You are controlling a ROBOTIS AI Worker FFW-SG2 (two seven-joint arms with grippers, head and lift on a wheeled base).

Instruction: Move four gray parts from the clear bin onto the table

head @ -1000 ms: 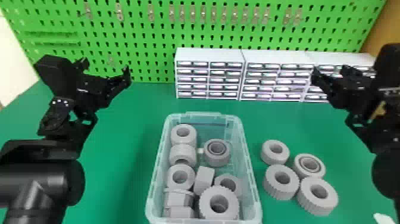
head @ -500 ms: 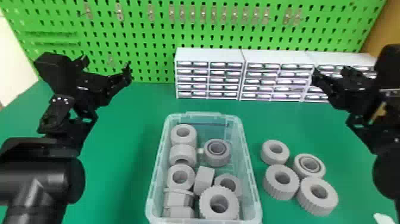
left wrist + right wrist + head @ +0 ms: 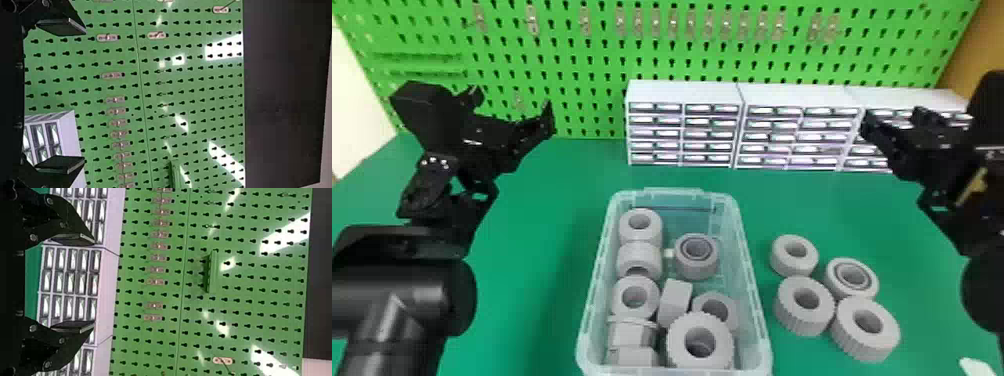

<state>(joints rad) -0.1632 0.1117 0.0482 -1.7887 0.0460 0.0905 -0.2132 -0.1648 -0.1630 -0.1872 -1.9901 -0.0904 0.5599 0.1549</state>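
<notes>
Four thick, ring-shaped gray parts (image 3: 784, 305), two with ridged sides, lie close together on the green desk (image 3: 542, 240), to the right of a rectangular clear plastic bin (image 3: 677, 200) holding more gray pieces. The move asked for looks complete, so the sound step is to add no fifth part and leave the cluster alone. Beyond stand white drawer cabinets (image 3: 682, 92) below a green perforated pegboard (image 3: 582, 65). At either side, the black two-fingered left hand (image 3: 84, 95) and its right counterpart (image 3: 94, 282) hang raised, fingers spread and empty. Any withdrawal would best be slow and high, well clear of bin rim and cabinets.
</notes>
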